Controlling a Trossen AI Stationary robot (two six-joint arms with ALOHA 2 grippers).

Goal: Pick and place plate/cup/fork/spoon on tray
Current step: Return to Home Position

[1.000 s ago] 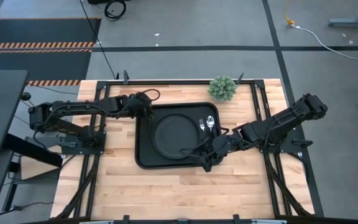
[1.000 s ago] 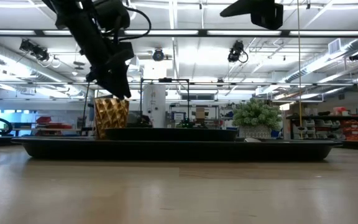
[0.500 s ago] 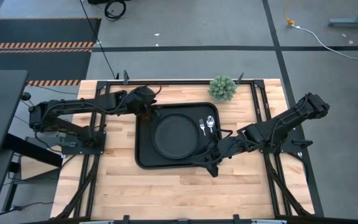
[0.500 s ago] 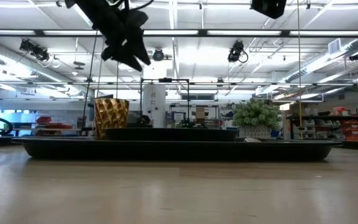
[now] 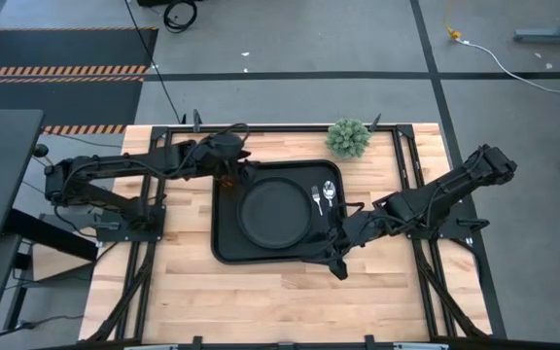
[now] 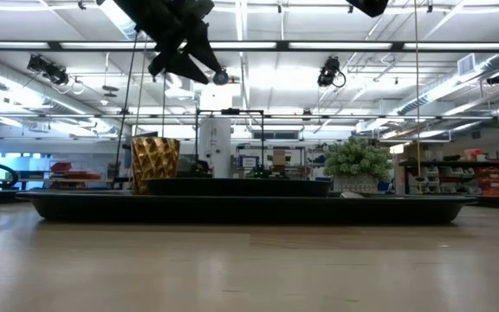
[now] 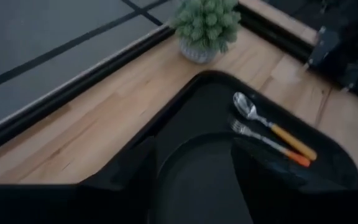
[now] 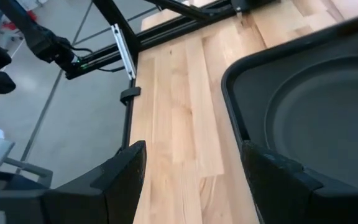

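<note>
The black tray (image 5: 224, 243) lies mid-table. On it rest the round black plate (image 5: 272, 212), the fork (image 5: 316, 199) and the spoon (image 5: 330, 192) side by side at its far right. The amber cup (image 6: 155, 162) stands upright at its far left corner. My left gripper (image 6: 189, 54) hangs open and empty well above the cup; its wrist view shows the plate (image 7: 197, 186), fork (image 7: 267, 143) and spoon (image 7: 258, 117). My right gripper (image 5: 337, 262) is open and empty at the tray's near right corner, over the wood.
A spiky green plant (image 5: 348, 137) in a small pot stands at the table's far edge, right of the tray. Bare wood (image 5: 280, 297) runs along the near side of the table. Black frame rails (image 8: 124, 56) border the table.
My left gripper has risen from the cup's rim and gone a little toward the table's right; the cup stays upright on the tray. My right gripper has drawn back from over the tray toward the table's near edge.
</note>
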